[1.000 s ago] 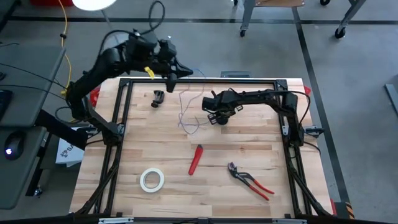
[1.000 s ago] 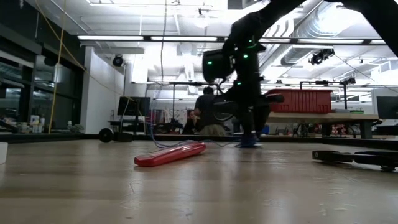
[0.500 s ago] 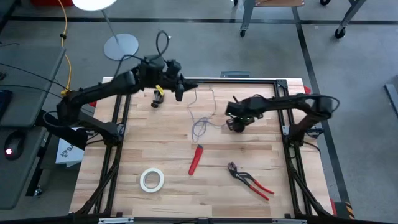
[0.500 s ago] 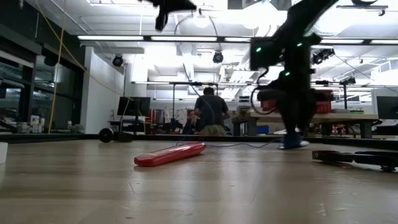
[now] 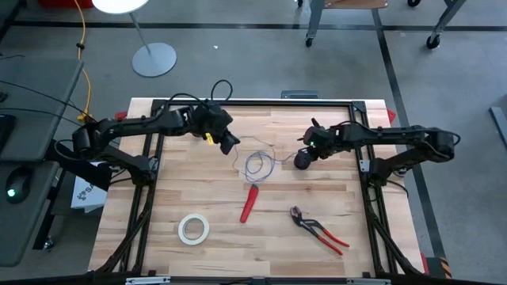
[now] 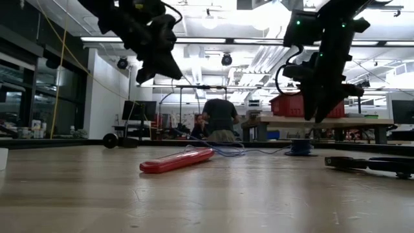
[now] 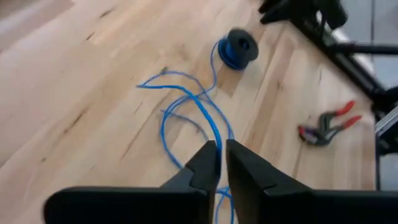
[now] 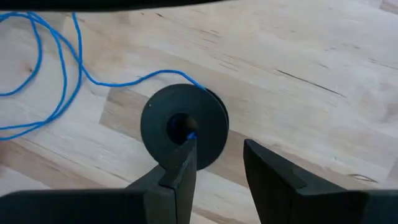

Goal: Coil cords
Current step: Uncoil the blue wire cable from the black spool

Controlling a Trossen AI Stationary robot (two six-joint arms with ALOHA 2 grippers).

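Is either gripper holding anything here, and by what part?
Right gripper hangs open above the spool, holding nothing. Left gripper sits over the wire loops; whether it pinches the wire cannot be told.

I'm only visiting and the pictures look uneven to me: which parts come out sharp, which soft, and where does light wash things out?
Low view: ceiling lights glare, both arms are dark silhouettes, and the red tool is soft. Left wrist view: the wire and spool are slightly blurred. Right wrist view: the spool is crisp, the near gripper soft. High view: evenly lit, but a round table top blows out white.
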